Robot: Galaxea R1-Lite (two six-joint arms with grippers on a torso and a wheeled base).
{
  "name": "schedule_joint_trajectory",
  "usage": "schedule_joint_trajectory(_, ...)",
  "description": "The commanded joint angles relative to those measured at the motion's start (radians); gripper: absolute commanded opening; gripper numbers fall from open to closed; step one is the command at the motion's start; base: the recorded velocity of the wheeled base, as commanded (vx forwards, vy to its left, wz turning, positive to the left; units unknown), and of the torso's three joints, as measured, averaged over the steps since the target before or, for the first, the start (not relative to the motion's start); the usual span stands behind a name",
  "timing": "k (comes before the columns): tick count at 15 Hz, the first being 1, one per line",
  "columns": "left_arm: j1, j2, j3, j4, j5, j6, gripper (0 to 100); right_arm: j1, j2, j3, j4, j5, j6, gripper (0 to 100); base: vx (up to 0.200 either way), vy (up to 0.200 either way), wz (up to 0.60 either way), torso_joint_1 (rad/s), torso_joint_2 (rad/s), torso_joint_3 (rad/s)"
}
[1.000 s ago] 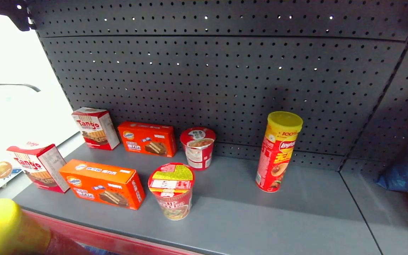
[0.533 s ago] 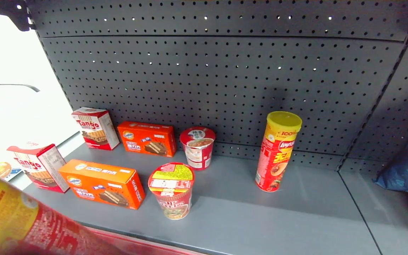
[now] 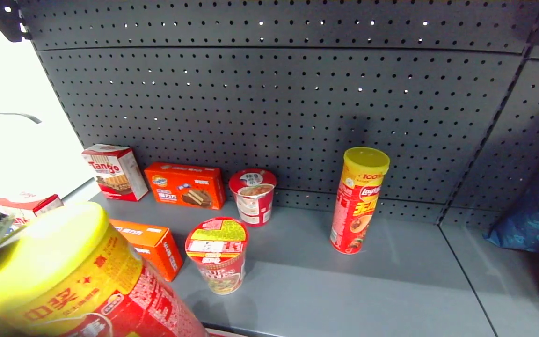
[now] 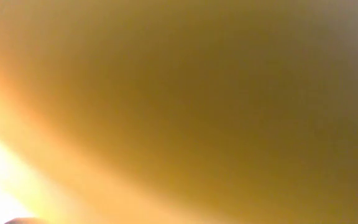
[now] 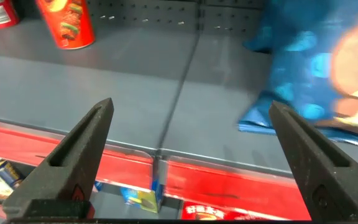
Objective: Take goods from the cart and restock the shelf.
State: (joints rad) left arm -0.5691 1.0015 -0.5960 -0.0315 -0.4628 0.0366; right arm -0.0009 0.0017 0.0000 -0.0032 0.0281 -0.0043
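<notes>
Fingers first: right gripper (image 5: pixel 189 106) has its fingers (image 5: pixel 73 168) spread wide, nothing between them. It sits low before the red front strip (image 5: pixel 229 180), with the bare shelf (image 3: pixel 344 290) board beyond.

The left gripper is hidden behind its load. The held can (image 3: pixel 63 276) hangs clear of the shelf at lower left of the head view, so I judge it clamped there. The grip itself is not visible. The left wrist view gives a yellow blur close against the lens, likely the same can.

Long axis of the held can slants: yellow lid toward upper left, red body running off the bottom edge. Not upright.

The standing can (image 3: pixel 358 201), same kind, is upright at centre right, near the back panel. Open board lies right of it and in front. From the held can that spot is rightward, past the cup noodles (image 3: pixel 216 255) and the orange box (image 3: pixel 150 245).

Judgement: the left arm places, and the can needs righting beforehand. The right arm is near the blue bag (image 5: pixel 309 62).
</notes>
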Motion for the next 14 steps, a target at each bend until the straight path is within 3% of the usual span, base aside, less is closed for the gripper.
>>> schedule_joint_trajectory(1,-0.029,0.032,0.007,0.004,0.001,0.000,0,0.001,0.001,0.000,0.000,0.001,0.000,100,0.000,0.000,0.00,0.000,0.00,0.000)
schedule_joint_trajectory(6,-0.080,0.046,-0.002,0.002,-0.002,0.000,0,0.001,0.001,0.000,0.000,0.001,0.000,100,0.000,0.000,-0.12,0.000,0.00,0.001)
schedule_joint_trajectory(8,-0.081,0.052,0.001,0.002,-0.002,0.000,0,0.001,0.001,0.000,0.000,0.001,0.000,100,0.000,0.000,-0.60,0.000,0.00,0.000)
schedule_joint_trajectory(14,-0.081,0.054,0.004,0.001,-0.002,0.000,0,0.001,0.001,0.000,0.000,0.001,0.000,100,0.000,0.000,0.00,0.000,0.00,0.000)
